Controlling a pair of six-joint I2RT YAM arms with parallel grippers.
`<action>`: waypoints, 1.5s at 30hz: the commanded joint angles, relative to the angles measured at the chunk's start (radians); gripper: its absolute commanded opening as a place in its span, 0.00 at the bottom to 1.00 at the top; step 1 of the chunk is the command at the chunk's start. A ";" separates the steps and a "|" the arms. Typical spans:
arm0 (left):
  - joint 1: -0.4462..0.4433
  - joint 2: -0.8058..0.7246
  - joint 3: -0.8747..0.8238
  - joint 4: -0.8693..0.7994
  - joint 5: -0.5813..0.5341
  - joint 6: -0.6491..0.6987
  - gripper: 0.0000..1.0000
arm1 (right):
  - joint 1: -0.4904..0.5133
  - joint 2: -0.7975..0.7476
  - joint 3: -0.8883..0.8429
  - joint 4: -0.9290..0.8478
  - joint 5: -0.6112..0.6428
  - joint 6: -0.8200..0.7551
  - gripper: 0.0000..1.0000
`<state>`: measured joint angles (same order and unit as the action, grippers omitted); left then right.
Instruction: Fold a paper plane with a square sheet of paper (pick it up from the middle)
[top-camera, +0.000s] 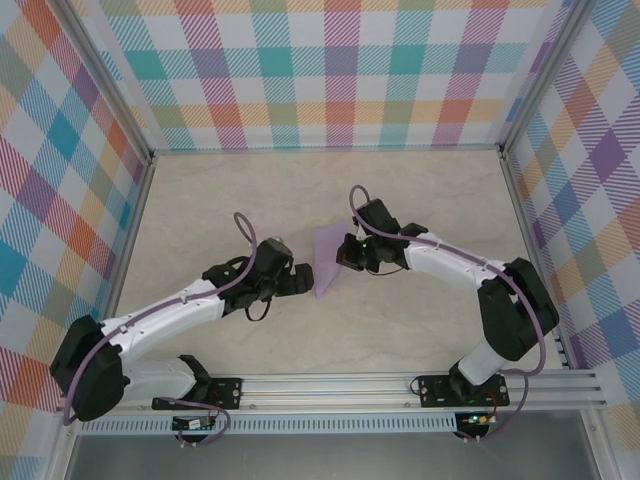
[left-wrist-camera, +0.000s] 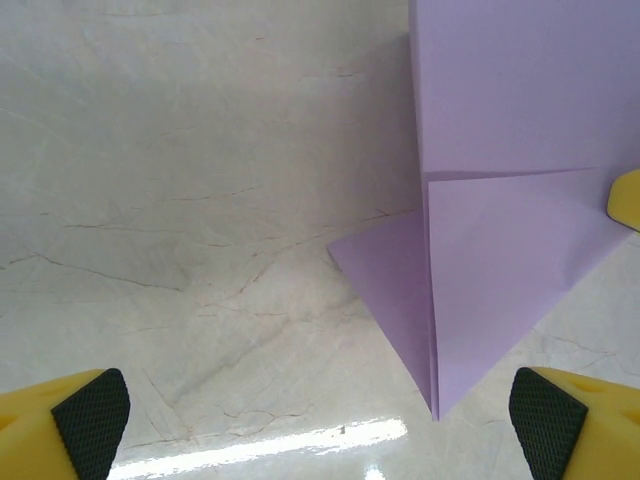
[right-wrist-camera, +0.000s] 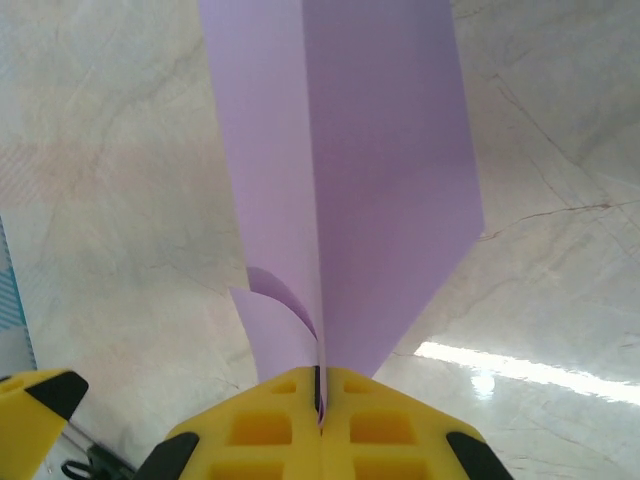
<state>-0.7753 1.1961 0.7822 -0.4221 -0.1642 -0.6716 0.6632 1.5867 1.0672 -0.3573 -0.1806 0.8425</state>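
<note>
Shows one pointed, creased lavender paper plane (top-camera: 328, 262) at centre frame, pinched at its right edge by the tightly closed right gripper (top-camera: 352, 252). Places the left gripper (top-camera: 303, 282) just lower left of the paper, spread wide, gripping nothing. Counts two grippers, one plane, one pale marbled table (top-camera: 420, 200).

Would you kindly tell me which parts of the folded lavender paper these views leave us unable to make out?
- Top external: the lavender paper is too small to read its creases, and the right gripper covers part of its right side.
- Left wrist: its top and right side run off the frame.
- Right wrist: its far end leaves the top edge, and the pinched edge is hidden inside the shut right gripper.
</note>
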 joint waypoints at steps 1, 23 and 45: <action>0.012 -0.047 -0.048 0.077 -0.026 0.077 1.00 | 0.032 -0.001 0.033 -0.057 0.112 0.156 0.00; 0.010 -0.096 -0.209 0.392 0.059 0.356 0.95 | 0.056 0.163 0.193 -0.172 0.165 0.494 0.00; 0.010 0.191 -0.293 0.792 0.111 0.723 0.57 | 0.045 0.359 0.412 -0.340 -0.013 0.507 0.01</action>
<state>-0.7753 1.3659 0.4881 0.3035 -0.0456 0.0032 0.7136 1.9224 1.4498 -0.6495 -0.1501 1.3682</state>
